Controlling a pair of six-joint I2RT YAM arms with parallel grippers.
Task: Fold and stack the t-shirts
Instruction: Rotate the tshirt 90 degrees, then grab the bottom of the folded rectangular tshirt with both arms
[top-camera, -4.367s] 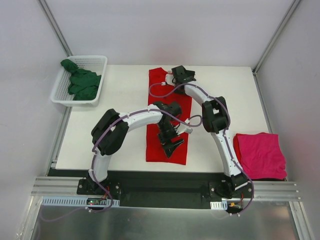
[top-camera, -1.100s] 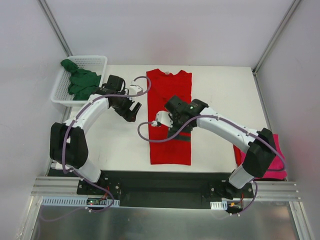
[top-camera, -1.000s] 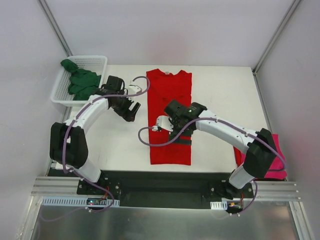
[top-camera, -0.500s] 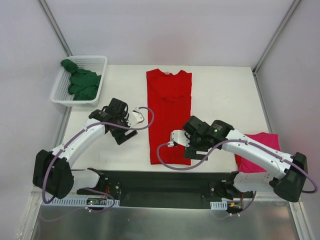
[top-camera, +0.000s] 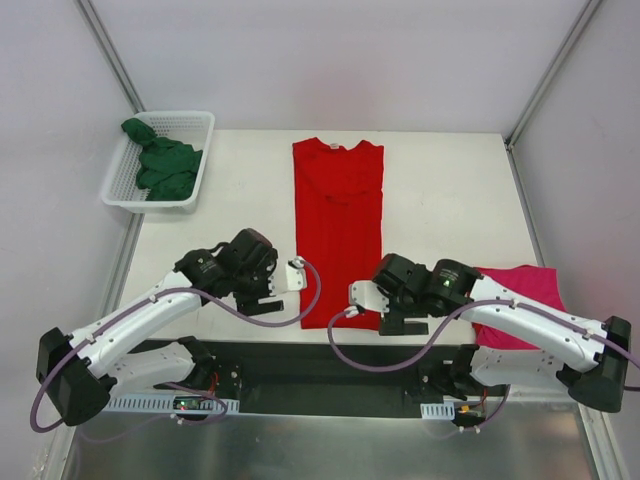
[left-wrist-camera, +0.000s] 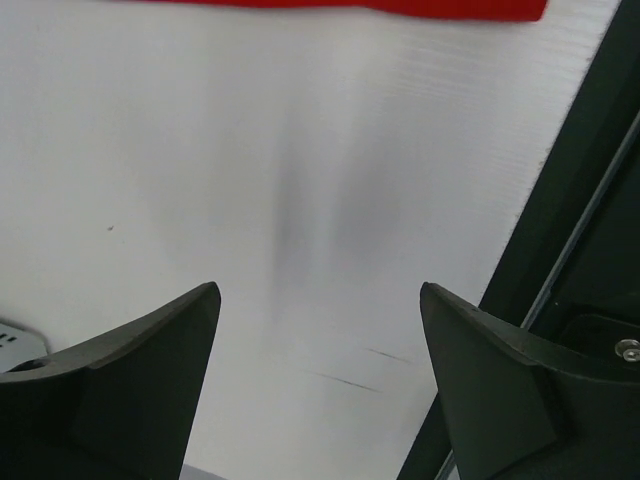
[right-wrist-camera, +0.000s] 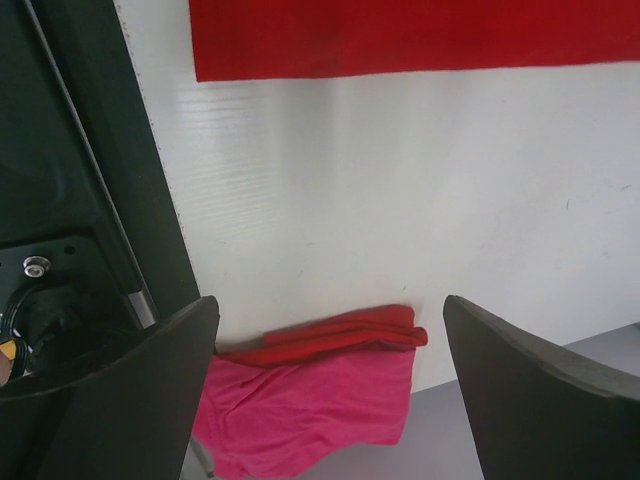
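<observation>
So, the red t-shirt (top-camera: 338, 230) is laid flat down the middle of the table (top-camera: 450, 190), hem at the near edge. Both the left gripper (left-wrist-camera: 318, 370) and right gripper (right-wrist-camera: 330, 370) are spread wide, nothing held. Soft, floppy cloth: probably best pinched at both hem corners.
</observation>
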